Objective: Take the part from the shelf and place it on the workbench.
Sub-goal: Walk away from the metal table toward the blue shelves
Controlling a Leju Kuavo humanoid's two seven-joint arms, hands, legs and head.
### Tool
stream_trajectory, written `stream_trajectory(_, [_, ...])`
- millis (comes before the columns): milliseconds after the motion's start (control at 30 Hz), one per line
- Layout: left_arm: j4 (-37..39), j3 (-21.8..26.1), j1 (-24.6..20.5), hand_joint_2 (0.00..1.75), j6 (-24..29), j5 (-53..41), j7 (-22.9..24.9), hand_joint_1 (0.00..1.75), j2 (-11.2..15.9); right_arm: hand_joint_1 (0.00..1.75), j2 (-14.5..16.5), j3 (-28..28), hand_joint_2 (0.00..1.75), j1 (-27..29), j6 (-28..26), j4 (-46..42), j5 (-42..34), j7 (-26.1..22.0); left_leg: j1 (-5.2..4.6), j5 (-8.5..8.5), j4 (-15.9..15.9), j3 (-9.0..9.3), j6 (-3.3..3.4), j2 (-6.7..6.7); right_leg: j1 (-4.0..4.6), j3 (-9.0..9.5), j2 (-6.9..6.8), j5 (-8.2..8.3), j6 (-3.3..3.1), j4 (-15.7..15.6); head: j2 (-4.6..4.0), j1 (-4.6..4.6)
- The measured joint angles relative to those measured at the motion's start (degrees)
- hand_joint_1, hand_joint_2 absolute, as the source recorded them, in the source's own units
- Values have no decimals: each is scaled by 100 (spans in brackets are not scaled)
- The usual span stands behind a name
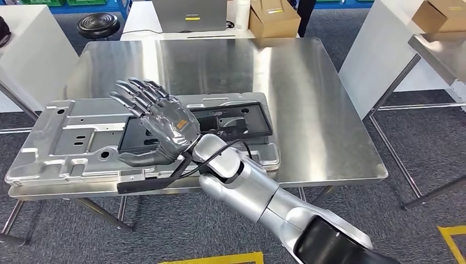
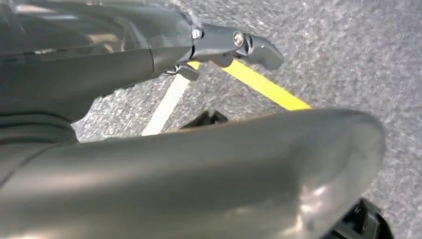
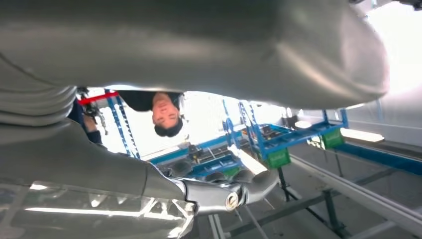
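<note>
The part is a large silver stamped metal panel (image 1: pixel 66 137) with a black plastic frame (image 1: pixel 242 118) set on it. It lies flat on the near left of the steel workbench (image 1: pixel 308 99). My right hand (image 1: pixel 159 124) is spread over the panel's middle, fingers apart and stretched toward the far left, holding nothing. Whether the palm touches the part I cannot tell. The right wrist view has its thick thumb (image 3: pixel 199 45) and one finger (image 3: pixel 224 194) apart. My left hand (image 2: pixel 174 169) hangs over grey carpet, one finger (image 2: pixel 234 45) extended, with nothing in it.
Behind the workbench stand a cardboard box (image 1: pixel 273 19), a grey laptop (image 1: pixel 189 14) and a black stool (image 1: pixel 99 25). A second steel table (image 1: pixel 439 49) stands at the right. A person (image 3: pixel 166 112) stands near blue racks (image 3: pixel 268 144). Yellow tape (image 2: pixel 263 87) marks the floor.
</note>
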Motion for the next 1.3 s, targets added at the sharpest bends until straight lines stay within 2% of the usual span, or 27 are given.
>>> stream_trajectory(67, [0, 0, 4, 0, 0, -5, -1, 0, 0, 0, -2, -1, 0, 2, -1, -1, -1, 0, -8, 50, 11, -57, 91, -3, -21, -23, -3, 23, 47, -16, 0, 41])
stream_trajectory(100, [0, 0, 4, 0, 0, -7, -1, 0, 0, 0, -3, -2, 0, 2, -1, -2, -2, 1, -7, 77, 10, -82, 135, 4, -30, -56, -5, -41, 63, 40, 0, 63])
stream_trajectory(133, [0, 0, 2, 0, 1, -8, 0, 0, 0, 0, -5, -3, 0, 1, -1, -2, -3, 1, -3, 104, 7, -110, 177, 13, -32, -127, -6, -178, 72, 199, 0, 98])
stream_trajectory(167, [0, 0, 1, 0, 1, -8, 0, 0, 0, 0, -8, -3, 0, 2, -1, -2, -4, 1, -7, 128, 5, -141, 210, 24, -32, -239, -8, -378, 77, 475, 0, 141])
stream_trajectory(233, [0, 0, 3, 0, 1, -8, 0, 0, 0, 0, -17, -2, 0, 11, -1, -1, -9, 1, -31, 171, 7, -210, 248, 41, -27, -524, -7, -787, 77, 1235, 0, 235])
stream_trajectory(267, [0, 0, 5, 0, 1, -8, 1, 0, 0, 0, -25, -2, 0, 21, 0, -1, -13, 1, -45, 193, 9, -241, 256, 47, -25, -604, -7, -893, 73, 1505, 0, 269])
stream_trajectory(300, [0, 0, 6, 0, 1, -8, 2, 0, 0, 0, -32, -1, 0, 29, 0, -1, -17, 1, -58, 213, 10, -266, 259, 50, -20, -588, -7, -899, 64, 1583, 0, 298])
stream_trajectory(333, [0, 0, 6, 0, 1, -8, 2, 0, 0, 0, -37, -1, 0, 34, -1, -1, -19, 0, -70, 230, 10, -281, 258, 50, -8, -451, -7, -804, 45, 1422, 0, 324])
stream_trajectory(400, [0, 0, 3, 0, 1, -8, 1, 0, -3, 0, -39, -1, 0, 26, -2, -5, -20, -1, -83, 256, 8, -294, 241, 48, 38, 26, -7, -515, -23, 662, 0, 366])
stream_trajectory(433, [0, 0, 1, 0, 2, -7, 1, 0, -5, 0, -38, -1, 0, 17, -2, -9, -20, -2, -89, 271, 8, -303, 220, 48, 69, 225, -5, -420, -51, 306, 0, 376])
stream_trajectory(467, [0, 0, -2, 0, 5, -7, 0, 0, -8, 0, -38, -1, 0, 9, -2, -13, -20, -2, -90, 290, 6, -315, 192, 49, 95, 340, -2, -377, -69, 82, 0, 381])
stream_trajectory(533, [0, 0, -2, 0, 9, -5, -1, 0, -11, 0, -41, -1, 0, 8, 0, -16, -25, -5, -84, 336, -11, -333, 121, 51, 127, 368, 5, -362, -81, -29, 0, 375])
stream_trajectory(600, [0, 0, 0, 0, 12, -5, -1, 0, -10, 0, -44, 1, 0, 10, 7, -16, -31, -14, -79, 310, 10, -355, 63, 48, 99, 355, -2, -296, -124, -67, 0, 364])
stream_trajectory(667, [0, 0, -1, 0, 15, 1, -2, 0, -8, 0, -42, 3, 0, 5, 25, -17, -35, -25, -82, 30, 351, -481, 37, 46, 63, 331, -21, -222, -187, -111, 0, 297])
stream_trajectory(733, [0, 0, 2, 0, 16, 9, -2, 0, -7, 0, -40, 4, 0, 16, 47, -18, -47, -35, -79, -382, 1043, -716, 23, 47, 65, 272, -35, -177, -228, -109, 0, 197])
stream_trajectory(767, [0, 0, 3, 0, 16, 11, -2, 0, -7, 0, -40, 5, 0, 32, 57, -18, -60, -40, -75, -506, 1328, -798, 14, 47, 65, 238, -37, -153, -234, -107, 0, 159])
stream_trajectory(800, [0, 0, 4, 0, 16, 14, -2, 0, -6, 0, -40, 7, 0, 50, 63, -20, -73, -45, -68, -539, 1450, -801, 5, 48, 62, 205, -38, -129, -230, -104, 0, 132])
stream_trajectory(833, [0, 0, 3, 0, 17, 19, -2, 0, -5, 0, -40, 9, 0, 70, 67, -25, -87, -50, -58, -474, 1353, -699, -4, 49, 55, 174, -37, -107, -218, -97, 0, 106])
stream_trajectory(933, [0, 0, -5, 0, 19, 27, -4, 0, -6, 0, -36, 16, 0, 97, 70, -55, -104, -59, -19, -114, 301, -75, -38, 42, 36, 81, -35, -79, -153, -13, 0, 34])
stream_trajectory(967, [0, 0, -7, 0, 19, 28, -5, 0, -7, 0, -30, 20, 0, 99, 71, -65, -105, -60, -16, -60, 78, 30, -29, 30, 42, 47, -34, -68, -124, 17, 0, 20])
stream_trajectory(1000, [0, 0, -5, 0, 19, 28, -7, 0, -7, 0, -26, 24, 0, 102, 72, -72, -107, -61, -23, -54, 2, 47, -7, 15, 52, 20, -34, -49, -90, 30, 0, 21])
stream_trajectory(1100, [1, 0, 4, 0, 19, 29, -9, 0, -8, 0, -20, 47, 0, 114, 72, -82, -126, -69, -40, 31, 4, -35, 122, 6, 41, -32, -34, -19, -1, 27, 0, 67])
stream_trajectory(1133, [1, 0, 2, 0, 19, 30, -9, 0, -8, 0, -20, 55, 0, 115, 72, -84, -140, -75, -33, 63, 0, -64, 165, 14, 32, -78, -35, -113, 20, 118, 0, 95])
stream_trajectory(1167, [1, 0, 0, 0, 19, 31, -10, 0, -8, 0, -21, 61, 0, 119, 72, -86, -162, -83, -24, 94, -3, -99, 200, 24, 27, -165, -36, -283, 34, 327, 0, 133])
stream_trajectory(1233, [0, 0, 2, 0, 19, 34, -10, 0, -7, 0, -21, 73, 0, 152, 79, -90, -212, -101, -29, 150, -1, -173, 234, 41, 22, -434, -36, -726, 49, 1055, 0, 230])
stream_trajectory(1267, [0, 1, 4, 0, 19, 36, -10, 0, -7, 0, -22, 79, 0, 184, 86, -90, -238, -108, -35, 176, 1, -209, 237, 48, 21, -548, -36, -879, 50, 1399, 0, 264])
stream_trajectory(1300, [0, 1, 5, 0, 19, 37, -9, 0, -7, 0, -22, 86, 0, 219, 94, -90, -259, -113, -40, 201, 1, -241, 237, 52, 22, -582, -36, -937, 48, 1586, 0, 290])
